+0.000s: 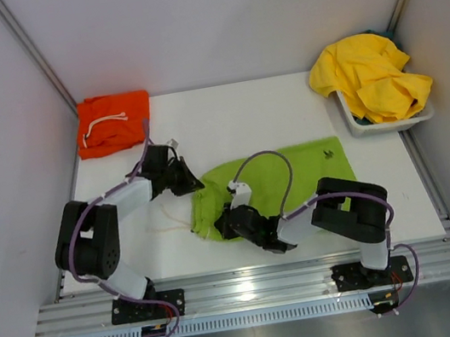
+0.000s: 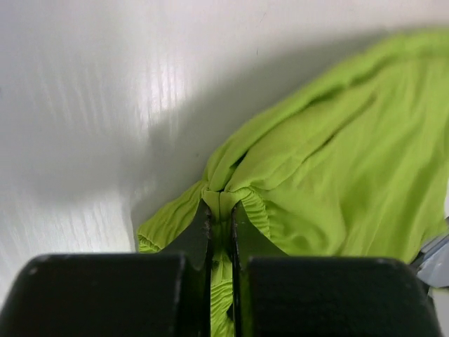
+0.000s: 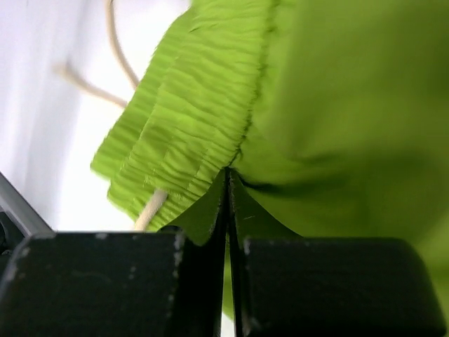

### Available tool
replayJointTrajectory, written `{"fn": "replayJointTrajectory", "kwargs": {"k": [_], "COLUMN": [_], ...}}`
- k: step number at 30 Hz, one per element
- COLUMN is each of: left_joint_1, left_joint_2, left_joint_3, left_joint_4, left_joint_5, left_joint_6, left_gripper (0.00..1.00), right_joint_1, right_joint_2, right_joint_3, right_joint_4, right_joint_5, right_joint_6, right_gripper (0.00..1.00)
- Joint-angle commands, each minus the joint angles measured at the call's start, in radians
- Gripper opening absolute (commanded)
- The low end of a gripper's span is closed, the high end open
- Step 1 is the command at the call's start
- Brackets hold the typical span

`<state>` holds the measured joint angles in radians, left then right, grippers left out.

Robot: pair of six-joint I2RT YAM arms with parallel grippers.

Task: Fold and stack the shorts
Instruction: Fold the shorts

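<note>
Where the top view looks down on the table point(image 1: 226, 121), the lime green shorts point(image 1: 287, 177) lie across its middle, the left gripper point(image 1: 188, 179) at their far-left corner and the right gripper point(image 1: 227, 222) at the near-left one, with orange shorts point(image 1: 114, 122) folded at the far left. In the left wrist view the jaws stand almost closed, pinching a thin fold of green cloth; in the right wrist view they are closed tight on the ruffled waistband point(image 3: 189, 126) edge (a white drawstring point(image 3: 116, 49) trails beside it). Both bites look shallow, so I judge uneven pulling could slip a corner free and leave the fold crooked.
</note>
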<state>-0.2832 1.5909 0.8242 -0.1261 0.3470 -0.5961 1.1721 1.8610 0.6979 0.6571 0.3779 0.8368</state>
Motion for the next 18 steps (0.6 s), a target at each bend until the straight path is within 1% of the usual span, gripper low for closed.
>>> {"fn": "replayJointTrajectory", "kwargs": {"k": [1, 3, 5, 6, 7, 9, 10, 11, 12, 13, 14, 15, 17, 18], "left_joint_1": [0.015, 0.027, 0.036, 0.047, 0.053, 0.068, 0.073, 0.076, 0.087, 0.093, 0.102, 0.116, 0.122, 0.124], "left_joint_2": [0.078, 0.145, 0.178, 0.193, 0.192, 0.181, 0.155, 0.143, 0.127, 0.097, 0.077, 0.052, -0.028, -0.054], "left_joint_3": [0.179, 0.303, 0.375, 0.401, 0.412, 0.409, 0.395, 0.379, 0.368, 0.342, 0.299, 0.233, 0.175, 0.094], "left_joint_4": [-0.071, -0.154, -0.184, -0.193, -0.191, -0.178, -0.173, -0.17, -0.17, -0.171, -0.159, -0.103, -0.063, -0.029], "left_joint_5": [0.006, -0.002, -0.008, -0.009, -0.014, -0.016, -0.016, -0.02, -0.022, -0.017, 0.021, 0.047, 0.067, 0.066], "left_joint_6": [0.083, 0.113, 0.133, 0.13, 0.124, 0.114, 0.11, 0.108, 0.104, 0.098, 0.085, 0.073, 0.035, 0.024], "left_gripper": [0.0, 0.03, 0.21, 0.42, 0.51, 0.64, 0.82, 0.88, 0.97, 0.98, 0.99, 0.99, 0.99, 0.99], "right_joint_1": [0.058, 0.067, 0.072, 0.07, 0.067, 0.057, 0.048, 0.041, 0.035, 0.021, 0.017, 0.011, -0.006, -0.011], "right_joint_2": [0.082, 0.086, 0.089, 0.089, 0.087, 0.083, 0.078, 0.066, 0.06, 0.052, 0.038, 0.03, 0.009, -0.018], "right_joint_3": [0.034, 0.055, 0.072, 0.078, 0.081, 0.087, 0.087, 0.087, 0.086, 0.08, 0.08, 0.08, 0.069, 0.068], "right_joint_4": [-0.212, -0.228, -0.252, -0.252, -0.254, -0.255, -0.255, -0.258, -0.258, -0.258, -0.258, -0.263, -0.269, -0.272], "right_joint_5": [-0.024, -0.024, -0.013, -0.014, -0.016, -0.022, -0.025, -0.025, -0.027, -0.034, -0.037, -0.043, -0.051, -0.053], "right_joint_6": [-0.016, -0.031, -0.036, -0.039, -0.041, -0.045, -0.048, -0.056, -0.062, -0.067, -0.079, -0.084, -0.097, -0.106], "right_gripper": [0.0, 0.0, 0.0, 0.0, 0.0, 0.0, 0.0, 0.0, 0.0, 0.0, 0.0, 0.0, 0.0, 0.0]}}
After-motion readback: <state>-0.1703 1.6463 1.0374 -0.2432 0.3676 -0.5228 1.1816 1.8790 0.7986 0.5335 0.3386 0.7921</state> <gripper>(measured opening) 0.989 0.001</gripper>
